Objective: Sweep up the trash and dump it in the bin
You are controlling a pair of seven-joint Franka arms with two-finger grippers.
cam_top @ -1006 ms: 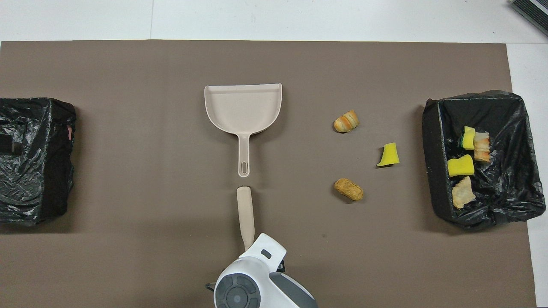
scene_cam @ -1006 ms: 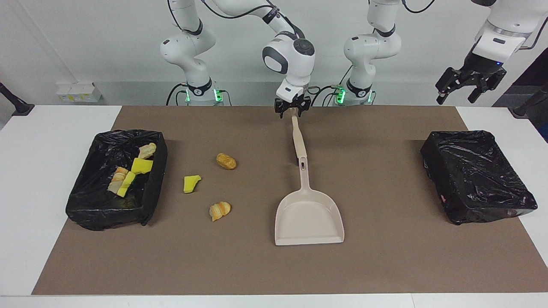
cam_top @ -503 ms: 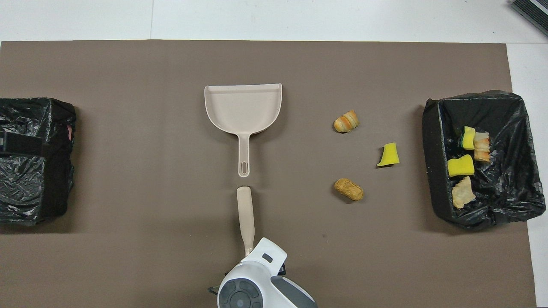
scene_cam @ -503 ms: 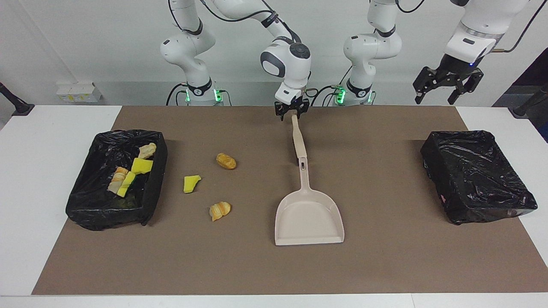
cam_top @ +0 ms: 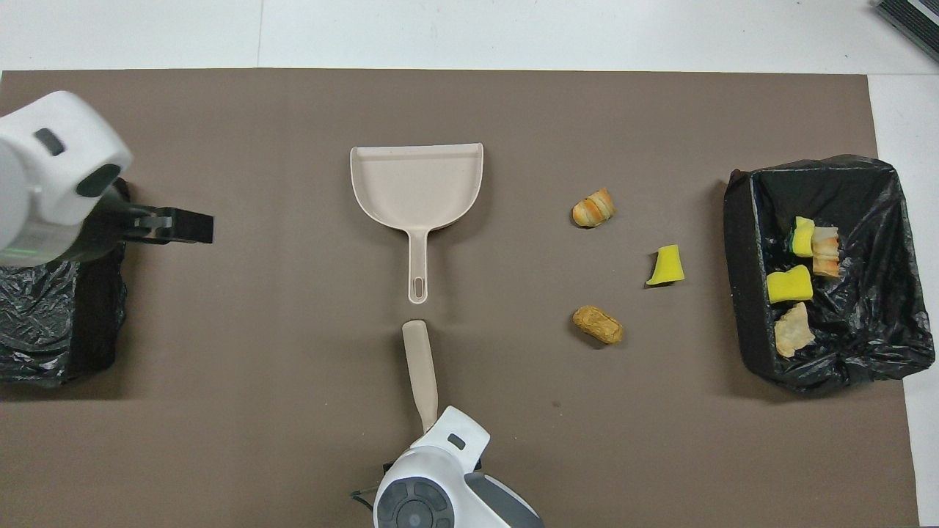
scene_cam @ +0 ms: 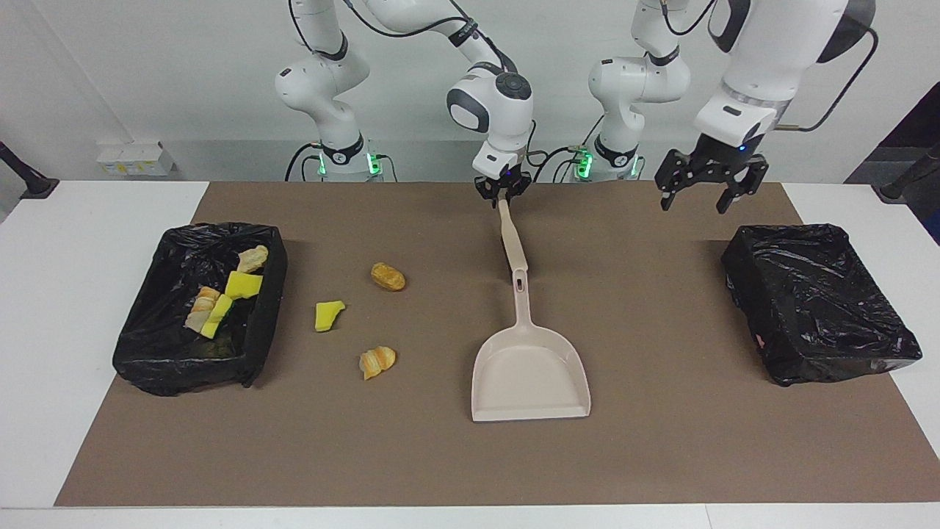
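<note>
Three pieces of trash lie on the brown mat: a tan lump [scene_cam: 388, 276] [cam_top: 598, 324], a yellow sponge chunk [scene_cam: 328, 314] [cam_top: 666, 265] and an orange-striped lump [scene_cam: 377, 361] [cam_top: 593, 208]. Beside them, at the right arm's end, a black-lined bin [scene_cam: 261, 327] [cam_top: 742, 293] holds several more scraps. The beige dustpan [scene_cam: 530, 371] [cam_top: 417, 183] lies flat mid-mat. My right gripper [scene_cam: 502, 189] is shut on the top of a slanted beige stick [scene_cam: 510, 239] [cam_top: 419, 359], whose lower end is by the dustpan's handle. My left gripper [scene_cam: 693, 206] [cam_top: 198, 226] hangs open over the mat.
A second black-lined bin [scene_cam: 815, 294] [cam_top: 51, 337] sits at the left arm's end of the mat, just beside where the left gripper hangs. White table [scene_cam: 88, 220] surrounds the mat.
The right gripper's fingers have closed on the stick's top end. The left arm has swung in and down from above the second bin to over the mat beside it.
</note>
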